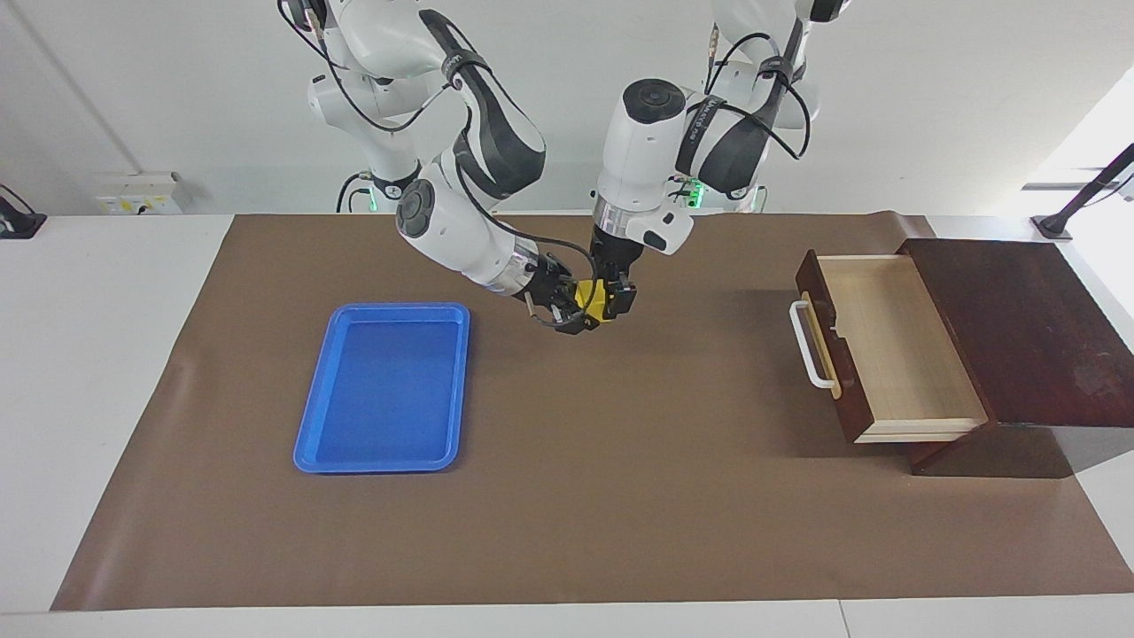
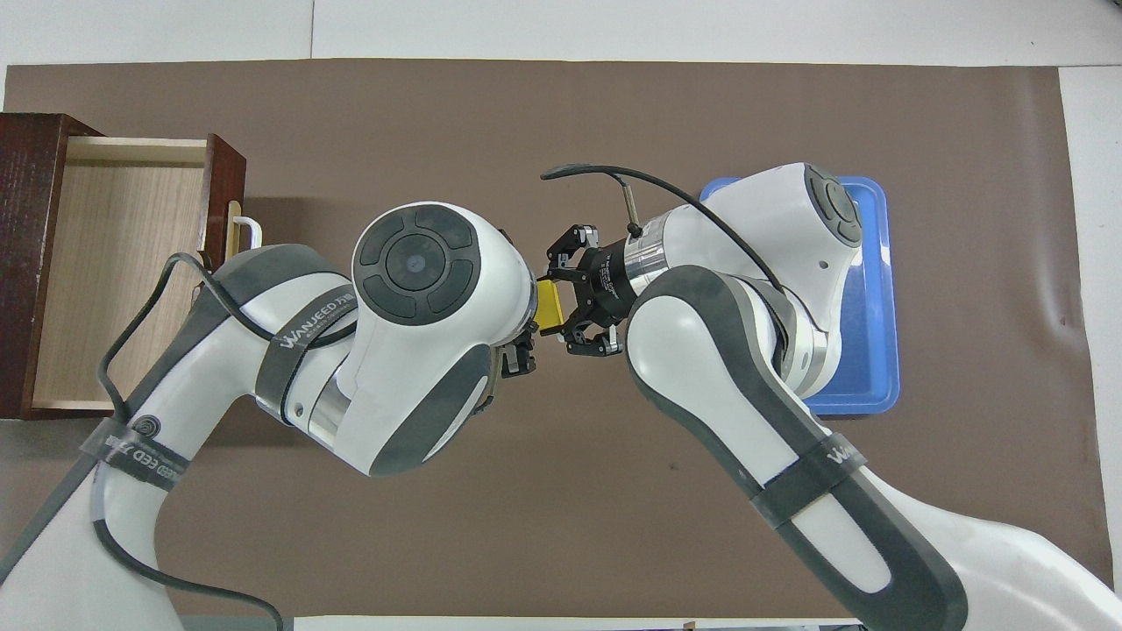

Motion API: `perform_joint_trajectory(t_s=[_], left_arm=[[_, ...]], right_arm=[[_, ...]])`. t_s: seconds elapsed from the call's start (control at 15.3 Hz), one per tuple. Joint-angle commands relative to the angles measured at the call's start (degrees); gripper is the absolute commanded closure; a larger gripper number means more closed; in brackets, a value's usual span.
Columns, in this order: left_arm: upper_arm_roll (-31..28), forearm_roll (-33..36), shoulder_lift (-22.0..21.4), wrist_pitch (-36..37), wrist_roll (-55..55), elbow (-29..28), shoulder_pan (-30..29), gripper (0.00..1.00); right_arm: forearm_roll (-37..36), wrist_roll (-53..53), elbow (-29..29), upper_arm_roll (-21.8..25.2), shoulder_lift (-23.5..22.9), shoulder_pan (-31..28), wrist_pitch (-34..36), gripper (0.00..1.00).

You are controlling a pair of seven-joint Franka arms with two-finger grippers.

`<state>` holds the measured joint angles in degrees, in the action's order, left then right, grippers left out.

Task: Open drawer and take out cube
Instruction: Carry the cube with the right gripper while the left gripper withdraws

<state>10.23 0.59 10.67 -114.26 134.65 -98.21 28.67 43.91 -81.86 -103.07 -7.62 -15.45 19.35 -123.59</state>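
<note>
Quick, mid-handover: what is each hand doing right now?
Left hand: at the cube, above the mat; open or gripping cannot be told.
Right hand: shut on the cube.

R gripper & L gripper both at cube midair; drawer open

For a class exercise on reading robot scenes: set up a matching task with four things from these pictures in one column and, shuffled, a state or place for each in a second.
Things:
1. drawer
2. cube
3. blue tray
4. brown mat

States or places:
A. covers the table
B. pulled open, nothing in it
C. up in the air between the two grippers
D. flat on the mat, toward the right arm's end

Pairs: 1-B, 2-C, 3-D, 4-A
</note>
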Motion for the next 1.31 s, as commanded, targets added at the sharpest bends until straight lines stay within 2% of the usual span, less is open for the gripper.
perform_joint_trajectory(t_s=[0.0,0.2,0.46,0.66,1.24], left_arm=[[-0.2,1.7,-0.5,4.0,-6.4,0.7,-4.4,0.0],[-0.2,1.7,-0.6,3.9,-17.5,-0.8,-12.4,0.0],[-0.2,2.1,-0.4,-0.7,-25.2,-3.5,-21.1,0.0],[-0.2,6.3,-0.6,-4.7,-27.0,-7.6,-25.6,0.0],[-0.2,7.9,-0.6,-3.9,-40.5,-8.0,-35.0,0.0]], right_arm=[[1.2,-0.8,1.6,-0.5,-0.5,-0.9,0.8,1.0],[1.5,-0.7,1.6,-0.5,-0.5,-2.6,1.2,1.0],[1.4,2.3,1.5,-0.4,-0.9,-12.3,4.8,1.0],[0.7,6.4,0.4,-0.1,-1.5,-17.2,5.3,1.0],[-1.4,19.9,-13.0,0.2,2.6,-25.6,6.0,1.0]])
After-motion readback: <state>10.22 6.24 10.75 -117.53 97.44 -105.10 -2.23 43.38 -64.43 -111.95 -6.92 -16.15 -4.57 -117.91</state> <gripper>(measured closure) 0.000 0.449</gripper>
